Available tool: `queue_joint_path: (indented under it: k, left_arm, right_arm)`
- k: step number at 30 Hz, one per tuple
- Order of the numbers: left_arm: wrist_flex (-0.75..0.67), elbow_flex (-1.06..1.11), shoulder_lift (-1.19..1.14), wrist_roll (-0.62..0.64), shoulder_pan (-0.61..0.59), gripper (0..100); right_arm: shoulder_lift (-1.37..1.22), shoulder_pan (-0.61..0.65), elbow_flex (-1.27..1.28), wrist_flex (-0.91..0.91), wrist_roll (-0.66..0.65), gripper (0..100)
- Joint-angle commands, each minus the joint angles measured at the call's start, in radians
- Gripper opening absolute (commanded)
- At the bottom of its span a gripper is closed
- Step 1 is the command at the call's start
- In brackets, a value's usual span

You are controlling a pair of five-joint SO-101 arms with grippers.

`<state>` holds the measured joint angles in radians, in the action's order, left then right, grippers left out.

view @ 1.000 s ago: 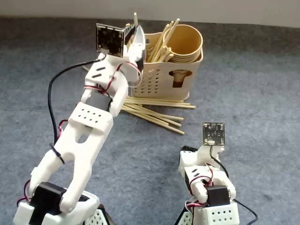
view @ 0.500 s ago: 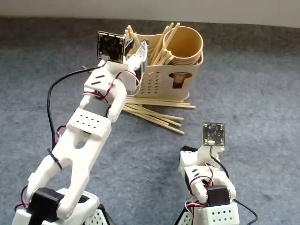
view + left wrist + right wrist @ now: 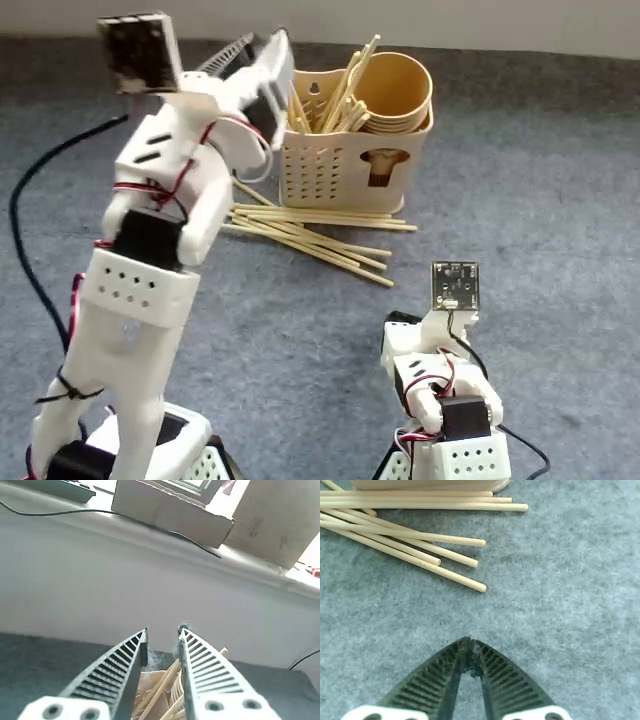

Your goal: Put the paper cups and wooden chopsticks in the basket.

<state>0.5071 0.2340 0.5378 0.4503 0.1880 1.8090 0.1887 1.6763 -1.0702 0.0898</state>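
Note:
A cream perforated basket (image 3: 345, 165) stands at the back of the mat, holding stacked paper cups (image 3: 400, 95) and several upright wooden chopsticks (image 3: 345, 85). More chopsticks (image 3: 310, 235) lie loose on the mat in front of it. My left gripper (image 3: 268, 50) is raised beside the basket's left rim. In the left wrist view this left gripper (image 3: 164, 629) is open and empty, with basket chopsticks (image 3: 160, 690) below it. My right gripper (image 3: 468, 652) is shut and empty, low over the mat, short of the loose chopsticks (image 3: 420, 535).
Grey carpet-like mat (image 3: 540, 200) covers the table, with free room right of the basket and around the right arm (image 3: 445, 390). A pale wall (image 3: 150, 580) rises behind the table. The basket's bottom edge (image 3: 420, 484) shows beyond the loose chopsticks.
My left arm has lifted and swung left, away from the basket's rim, and its gripper now points up and over the basket. The right arm has stayed put.

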Motion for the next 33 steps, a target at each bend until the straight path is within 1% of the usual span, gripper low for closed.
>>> queue_joint_path:
  k: [1,9,14,17,28,33]
  left_arm:
    - [0.163,-0.134,0.033,0.112,-0.082,12]
    - [0.430,-0.139,0.033,0.278,-0.245,12]
    - [0.566,-0.136,0.031,0.371,-0.302,12]
    - [0.631,-0.107,0.031,0.414,-0.303,12]
    - [0.597,0.183,0.025,0.422,-0.302,12]
    - [0.592,0.220,-0.108,0.425,-0.277,12]
  right_arm:
    - [0.012,0.004,0.148,-0.004,0.003,0.5]
    - [0.012,0.004,0.148,-0.004,0.003,0.5]
    - [0.012,0.004,0.148,-0.004,0.003,0.5]
    - [0.012,0.004,0.148,-0.004,0.003,0.5]
    - [0.012,0.004,0.148,-0.004,0.003,0.5]
    - [0.012,0.004,0.148,-0.004,0.003,0.5]
